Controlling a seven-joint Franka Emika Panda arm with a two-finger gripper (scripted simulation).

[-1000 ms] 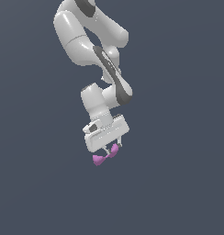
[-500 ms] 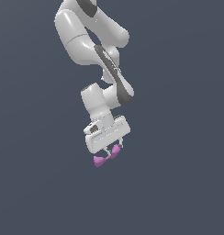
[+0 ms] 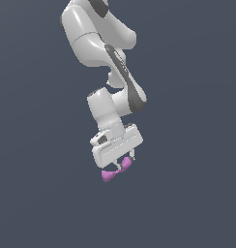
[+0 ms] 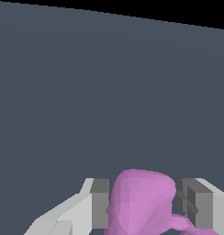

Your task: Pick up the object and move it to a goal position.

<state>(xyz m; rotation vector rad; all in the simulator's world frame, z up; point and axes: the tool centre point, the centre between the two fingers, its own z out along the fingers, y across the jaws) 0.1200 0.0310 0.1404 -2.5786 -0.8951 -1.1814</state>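
Grey pads on my fingers [image 4: 101, 204] are clenched on the magenta bow-tie piece [image 4: 141, 202], low in the wrist frame. In the exterior view it hangs under the white gripper [image 3: 121, 164], below centre, one lobe jutting towards the lower left. My worry: that overhang could twist the piece loose if the arm [image 3: 98, 38] swings sharply.

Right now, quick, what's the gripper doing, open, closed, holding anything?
Gripper: closed on the small magenta-pink bow-tie-shaped piece, one finger pad on each side of it; the exterior view shows the piece just under the white hand.
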